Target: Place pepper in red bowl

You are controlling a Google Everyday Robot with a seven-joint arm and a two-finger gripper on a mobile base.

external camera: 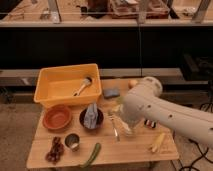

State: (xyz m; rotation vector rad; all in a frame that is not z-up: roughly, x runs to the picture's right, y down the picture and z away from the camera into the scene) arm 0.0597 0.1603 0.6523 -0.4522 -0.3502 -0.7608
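Note:
The long green pepper [91, 154] lies free near the front edge of the wooden table [130, 156]. Up and left of it sits the wide orange-red bowl [57, 117], with nothing in it. My white arm [165, 115] reaches in from the lower right across the table's middle. The gripper [122, 112] is at the arm's left end, over the table centre and right of the dark bowl. It is mostly covered by the arm, apart from the pepper and holding nothing that shows.
A big yellow tub [67, 85] with a utensil stands at the back left. A dark bowl with a grey cloth [91, 117], a small metal cup [73, 142], dark red fruit [55, 149], a fork [114, 125], a blue sponge [111, 93] and a yellow corn piece [158, 142] lie around.

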